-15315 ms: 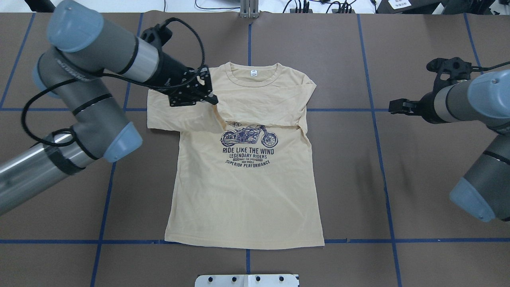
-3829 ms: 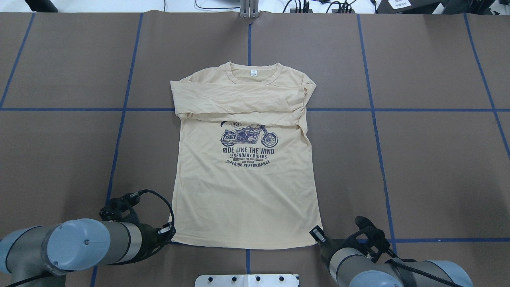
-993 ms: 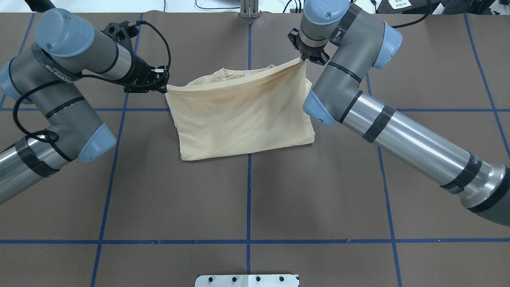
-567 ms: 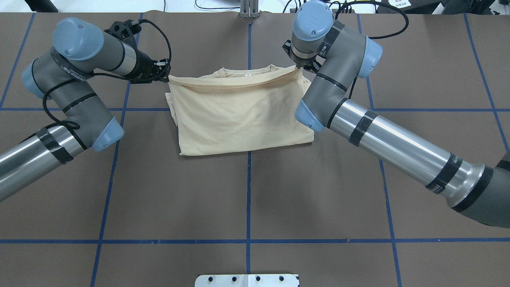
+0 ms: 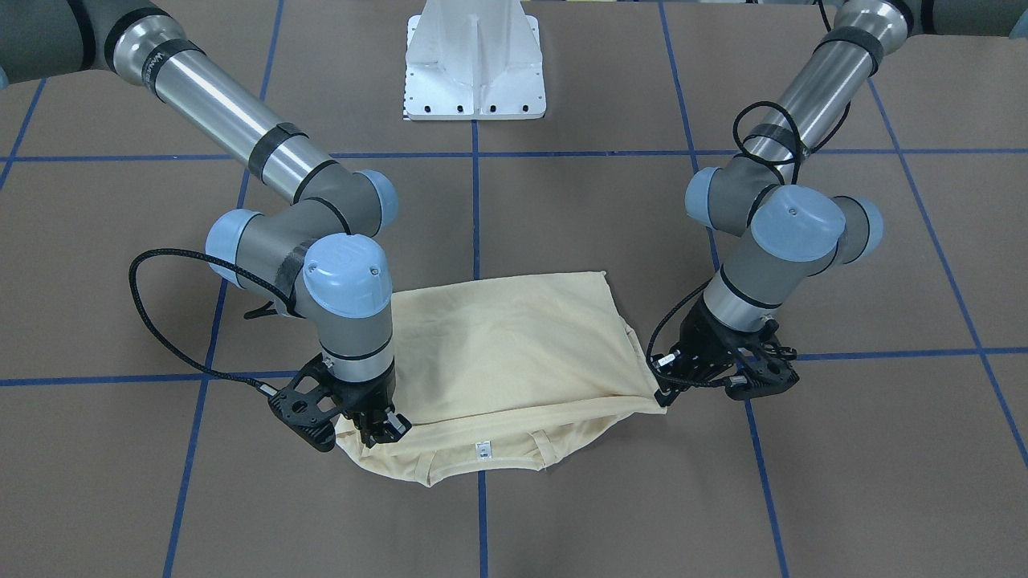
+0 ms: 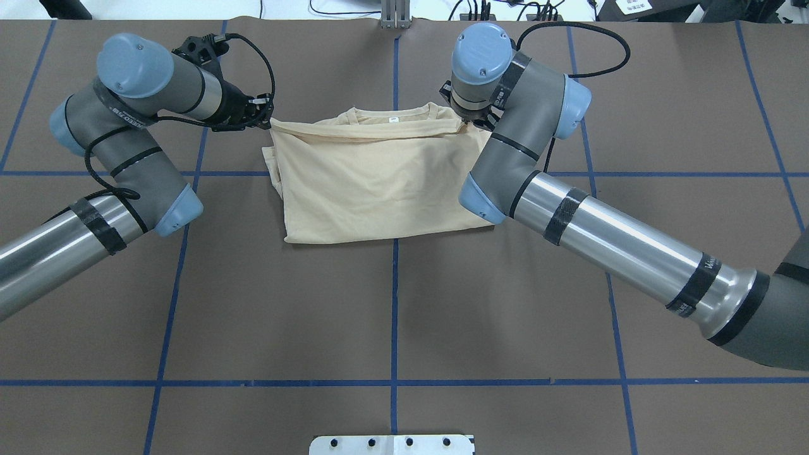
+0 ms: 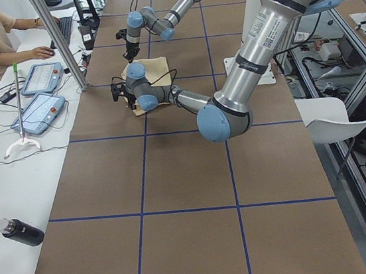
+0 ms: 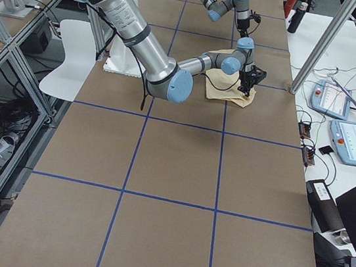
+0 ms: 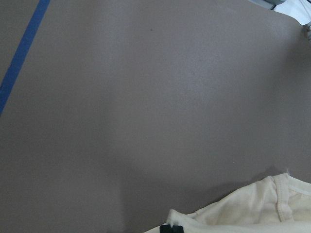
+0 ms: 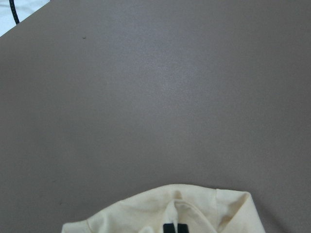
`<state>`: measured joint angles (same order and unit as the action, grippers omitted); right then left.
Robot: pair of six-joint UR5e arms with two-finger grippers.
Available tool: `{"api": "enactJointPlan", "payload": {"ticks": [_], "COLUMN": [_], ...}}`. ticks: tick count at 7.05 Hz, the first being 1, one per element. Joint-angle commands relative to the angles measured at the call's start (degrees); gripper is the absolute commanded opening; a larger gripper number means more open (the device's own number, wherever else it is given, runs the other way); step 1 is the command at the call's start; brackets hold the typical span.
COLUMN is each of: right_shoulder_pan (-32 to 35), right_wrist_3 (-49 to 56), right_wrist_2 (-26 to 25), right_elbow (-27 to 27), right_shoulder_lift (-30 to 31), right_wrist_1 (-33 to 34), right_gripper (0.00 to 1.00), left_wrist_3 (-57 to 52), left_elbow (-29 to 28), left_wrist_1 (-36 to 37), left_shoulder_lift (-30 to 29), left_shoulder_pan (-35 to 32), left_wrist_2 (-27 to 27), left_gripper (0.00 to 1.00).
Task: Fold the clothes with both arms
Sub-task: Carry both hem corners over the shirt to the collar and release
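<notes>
We have the T-shirt (image 6: 379,183) doubled over on the table (image 6: 253,303), straight out from the white pedestal base (image 6: 392,444) and well apart from it. Its collar (image 6: 392,114) lies on the edge farthest from the base. The left gripper (image 6: 267,120) is pinched tight on the top layer's corner to the base's left. The right gripper (image 6: 471,121) is clamped on the matching corner to the base's right.

Both grips sit low at the shirt's far end from the base, just short of the collar. The carried edge between them runs across with only a shallow sag.

We judge this cloth light, thin and limp. It should keep no shape of its own, droop wherever it is unsupported, and wrinkle if the two sides are let go unevenly. The corners look like the right hold, since the stitched hem there gives the fingers something thicker to bite. A shallow pinch on such fabric could slide off.
</notes>
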<state>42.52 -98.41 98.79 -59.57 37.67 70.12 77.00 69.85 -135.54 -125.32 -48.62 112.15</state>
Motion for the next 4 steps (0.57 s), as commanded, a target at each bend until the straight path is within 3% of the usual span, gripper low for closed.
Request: {"api": "enactJointPlan", "payload": {"ticks": [1, 2, 4], "right_shoulder_pan": [-0.06, 0.02, 0.46], "right_wrist_3": [-0.46, -2.47, -2.92], "right_wrist_2": [-0.17, 0.0, 2.71], "right_elbow": [-0.29, -3.07, -19.61], "right_shoulder_lift": [0.03, 0.29, 7.02], "right_wrist_1": [-5.2, -6.12, -0.64], "right_gripper": [0.99, 1.0, 1.0], "left_wrist_3": [0.0, 0.08, 0.17], "left_elbow": [-1.56, -0.69, 7.01], "left_wrist_1": [-2.01, -2.18, -1.92], "left_shoulder_lift": [-0.1, -0.01, 2.96], "left_shoulder_pan": [0.02, -0.16, -0.42], "left_wrist_2": [0.08, 0.17, 0.7], "left_gripper": [0.27, 0.52, 0.56]}}
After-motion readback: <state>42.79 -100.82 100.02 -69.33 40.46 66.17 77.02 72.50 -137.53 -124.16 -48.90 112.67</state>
